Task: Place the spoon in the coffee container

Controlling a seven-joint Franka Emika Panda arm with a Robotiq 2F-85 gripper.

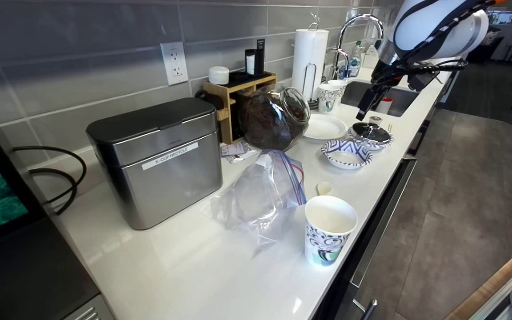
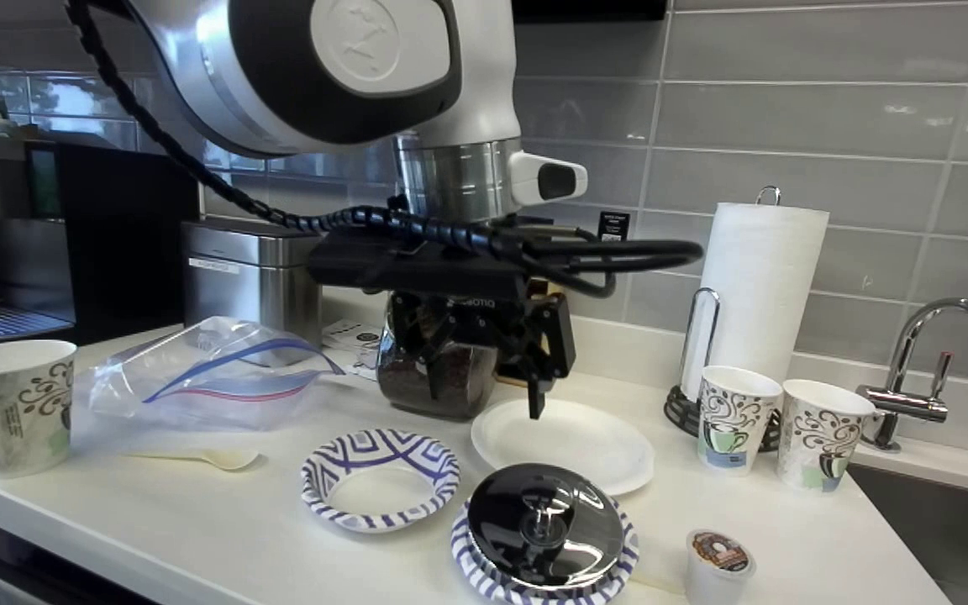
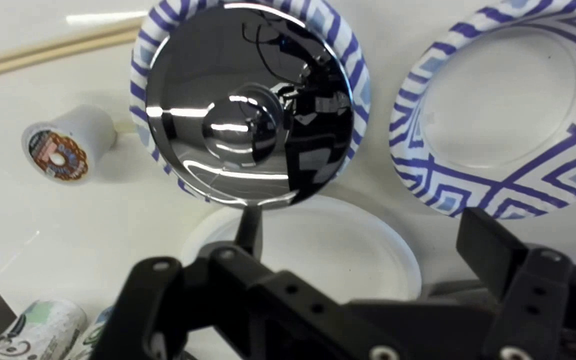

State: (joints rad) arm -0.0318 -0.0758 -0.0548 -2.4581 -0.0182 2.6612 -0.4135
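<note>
The coffee container (image 1: 271,118), a rounded see-through jar of dark coffee, leans with its open glass mouth towards the plate; it also shows behind my gripper in an exterior view (image 2: 429,374). The pale spoon (image 2: 228,458) lies flat on the counter between the near paper cup and the patterned bowl; in an exterior view its bowl end (image 1: 324,188) shows behind the cup. My gripper (image 3: 363,222) is open and empty, pointing down above the plate and bowls, apart from the spoon. It also shows in both exterior views (image 1: 361,114) (image 2: 486,397). The spoon is outside the wrist view.
A patterned bowl (image 2: 379,496), a shiny lid (image 3: 248,110) on another bowl, a white plate (image 3: 328,250), a coffee pod (image 3: 68,145) and chopsticks (image 3: 68,47) lie below. A plastic bag (image 1: 260,195), paper cup (image 1: 327,231), metal box (image 1: 171,173) and paper towel roll (image 2: 765,286) stand around.
</note>
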